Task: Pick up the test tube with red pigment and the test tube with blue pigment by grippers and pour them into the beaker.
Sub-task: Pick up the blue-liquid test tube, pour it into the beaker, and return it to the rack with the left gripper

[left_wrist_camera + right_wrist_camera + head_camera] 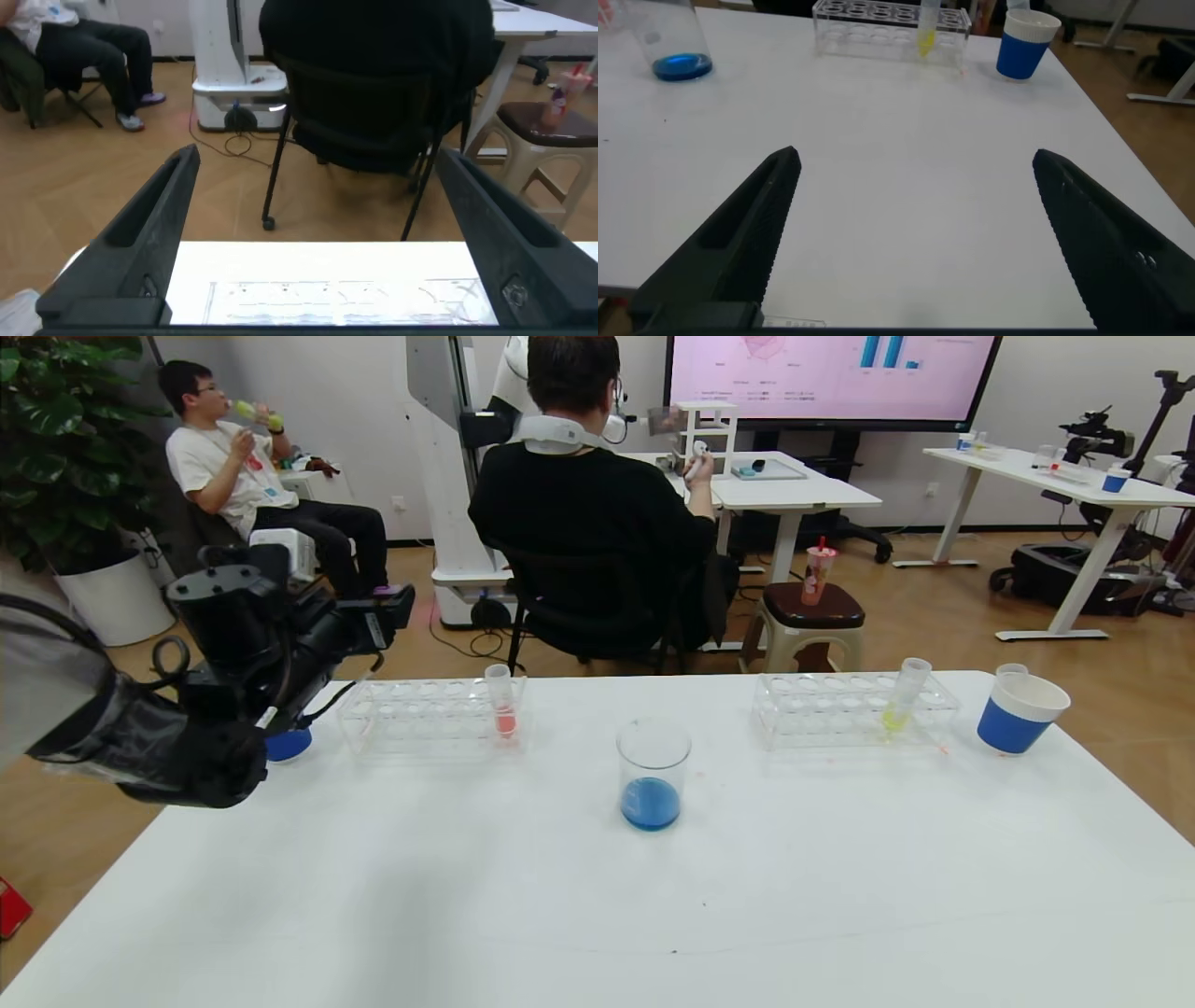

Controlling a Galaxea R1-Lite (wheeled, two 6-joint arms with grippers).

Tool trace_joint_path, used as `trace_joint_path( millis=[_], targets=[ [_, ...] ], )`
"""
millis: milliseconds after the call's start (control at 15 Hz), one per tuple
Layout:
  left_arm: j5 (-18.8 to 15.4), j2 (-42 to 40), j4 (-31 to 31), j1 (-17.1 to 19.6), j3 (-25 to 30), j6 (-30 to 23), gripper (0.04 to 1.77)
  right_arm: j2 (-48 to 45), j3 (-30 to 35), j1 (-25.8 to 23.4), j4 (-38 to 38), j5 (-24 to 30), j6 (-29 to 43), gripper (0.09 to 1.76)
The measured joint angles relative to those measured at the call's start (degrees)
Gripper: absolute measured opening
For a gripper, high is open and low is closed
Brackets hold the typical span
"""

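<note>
1. The clear, straight-sided glass-look beaker [653, 773] sits dead centre on the plain white matte desk [597, 905], between the two racks, so I'd guess it's parked where either arm can reach it. There's already a puddle of bright blue liquid in the bottom, so the blue pour looks done to me.
2. The slim clear round-bottomed tube with red-orange liquid [502, 702] stands upright at the right end of the left transparent plastic rack [429, 714]. That keeps it vertical and easy to pinch from above.
3. I can't spot any tube with blue liquid in it anywhere, so no idea where the blue one ended up.
4. The right clear rack [854, 709] holds a tube with yellow-green liquid [904, 698], leaning a little. Not part of the job. Next to it is a blue-and-white paper cup [1019, 712].
5. The black two-fingered left gripper [322, 243] hovers over the left far corner of the desk beside the left rack, fingers spread wide and empty. Another blue cup [288, 744] peeks out under that arm.
6. The right gripper [915, 243] is out of the head view; its own camera shows it over the near part of the desk, also spread open with nothing in it.
</note>
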Motion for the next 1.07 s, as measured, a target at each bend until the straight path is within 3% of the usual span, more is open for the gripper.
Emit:
trace_joint_path(
  millis=[333, 800, 1067],
  targets=[
    [0.37, -17.83, 7.53, -1.74, 7.33, 6.97, 1.75, 0.00, 0.00, 0.02, -0.02, 0.02, 0.00, 1.74],
    [9.55, -49.46, 39.10, -1.55, 11.61, 9.40, 1.75, 0.00, 0.00, 0.00, -0.02, 0.00, 0.00, 1.74],
    [12.67, -66.52, 56.63, -1.52, 11.54, 9.45, 1.75, 0.00, 0.00, 0.00, 0.00, 0.02, -0.02, 1.74]
  ],
)
